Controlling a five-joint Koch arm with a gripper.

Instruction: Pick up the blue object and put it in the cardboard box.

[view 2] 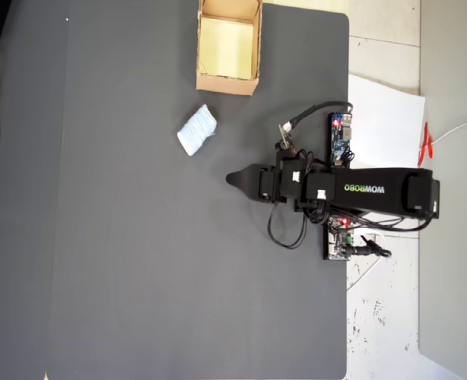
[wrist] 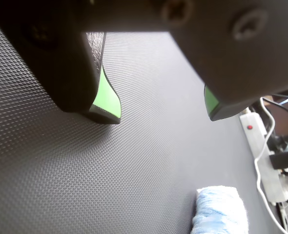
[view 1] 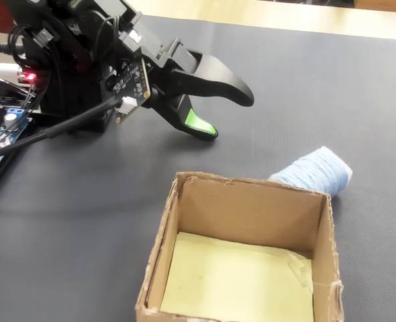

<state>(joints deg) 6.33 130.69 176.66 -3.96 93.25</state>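
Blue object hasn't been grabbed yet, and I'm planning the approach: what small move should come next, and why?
Probably swing the open gripper toward the blue object and keep it low. The fingers stand apart with only bare mat between them, and in the overhead view the bundle lies off to one side, near the cardboard box, untouched.

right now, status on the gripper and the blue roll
Gripper open, empty, above mat. Blue object lying free beside cardboard box, not in it. Nothing between.

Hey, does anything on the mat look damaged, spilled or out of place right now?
Only the cardboard box: its near corner and rim are frayed and ragged. The blue object lies intact on the mat outside it, and the gripper is open, holding nothing.
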